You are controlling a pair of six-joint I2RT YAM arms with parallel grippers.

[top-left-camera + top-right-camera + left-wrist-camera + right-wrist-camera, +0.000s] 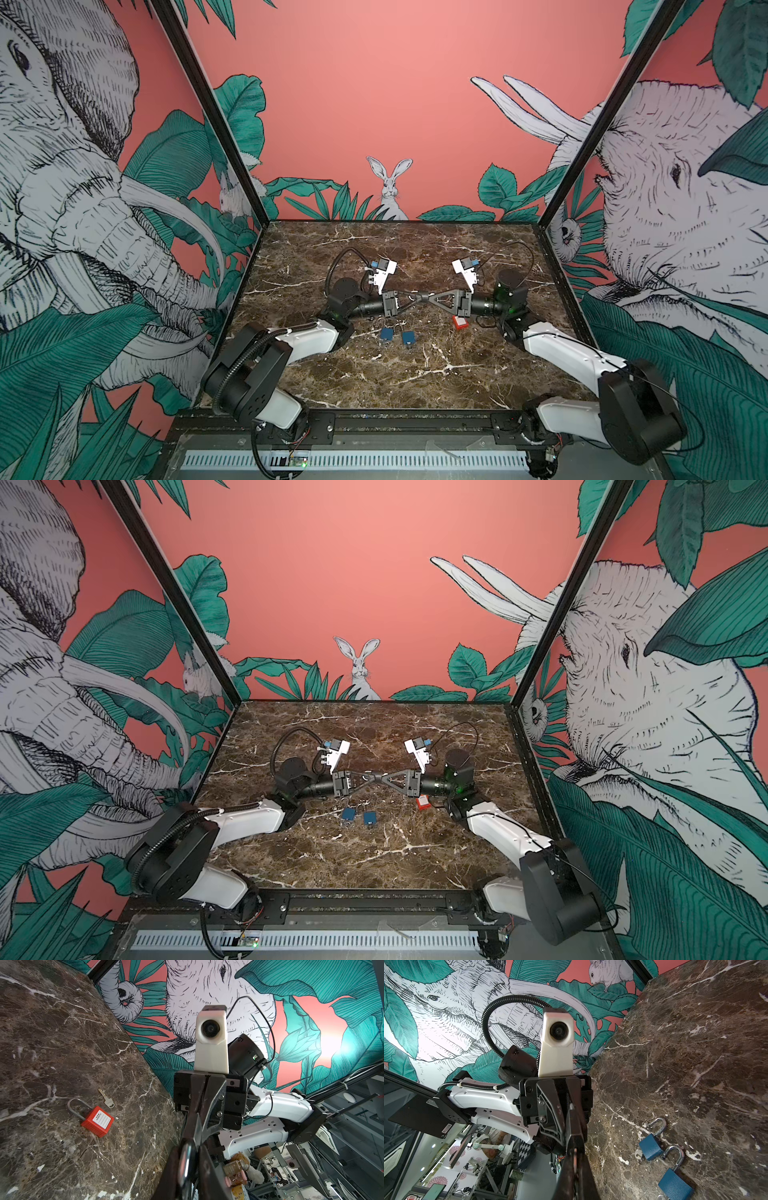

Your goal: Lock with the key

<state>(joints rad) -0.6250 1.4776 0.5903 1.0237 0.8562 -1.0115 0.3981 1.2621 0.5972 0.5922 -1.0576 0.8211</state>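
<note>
Both grippers hover above the marble table (415, 374), tip to tip. My left gripper (419, 296) (190, 1147) is shut on a shiny metal loop (185, 1165), either a shackle or a key ring. My right gripper (431, 296) (574, 1152) is shut, with only a thin pale sliver between its fingertips. A red padlock (97, 1121) (460, 322) lies flat below the right gripper, its shackle closed, with a loose key (106, 1098) beside it. Two blue padlocks (651, 1148) (675, 1186) lie with shackles open, and a key (638, 1155) hangs from the nearer one.
The blue padlocks (387, 334) (409, 338) lie just in front of the left gripper in both top views. Patterned walls close the table on the left, right and back. A black rail (415, 419) runs along the front edge.
</note>
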